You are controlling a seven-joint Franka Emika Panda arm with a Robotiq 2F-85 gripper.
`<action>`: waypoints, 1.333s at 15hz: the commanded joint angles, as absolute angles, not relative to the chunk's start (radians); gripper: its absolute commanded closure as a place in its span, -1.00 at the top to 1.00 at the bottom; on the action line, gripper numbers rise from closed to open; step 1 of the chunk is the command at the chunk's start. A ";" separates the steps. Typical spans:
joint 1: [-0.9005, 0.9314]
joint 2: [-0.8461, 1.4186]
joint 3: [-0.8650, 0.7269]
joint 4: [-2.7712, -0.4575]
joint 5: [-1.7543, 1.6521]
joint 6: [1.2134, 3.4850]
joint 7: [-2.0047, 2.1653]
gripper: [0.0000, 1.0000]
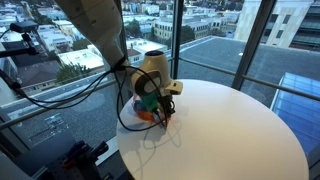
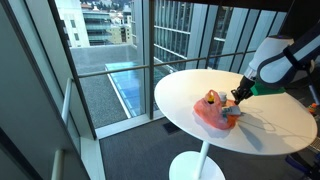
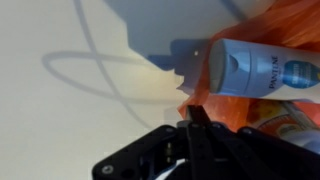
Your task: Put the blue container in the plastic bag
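Note:
The plastic bag (image 3: pixel 262 118) is wrinkled orange-red film lying on the white round table (image 1: pixel 230 125). It also shows in both exterior views, as the bag (image 1: pixel 146 114) and the bag (image 2: pixel 210 113). The blue container (image 3: pixel 262 70) lies against the bag in the wrist view, pale with a blue label, and no film covers it. A blue-teal patch of the container (image 2: pixel 232 113) sits at the bag's side. My gripper (image 3: pixel 200 118) is shut, with its tips at the edge of the bag's film just below the container. Whether film is pinched between the fingers does not show.
The table (image 2: pixel 270 128) stands beside floor-to-ceiling windows with a railing (image 2: pixel 110 72). A black cable (image 1: pixel 128 118) loops from the arm down to the table edge near the bag. The tabletop stretches wide and white away from the bag.

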State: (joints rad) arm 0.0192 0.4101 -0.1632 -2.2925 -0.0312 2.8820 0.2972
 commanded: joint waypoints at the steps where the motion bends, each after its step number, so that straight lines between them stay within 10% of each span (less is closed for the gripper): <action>1: -0.001 0.301 -0.165 -2.353 -0.021 2.819 0.243 -0.95; 20: -0.052 0.111 -0.157 -2.375 -0.032 2.663 0.230 -0.97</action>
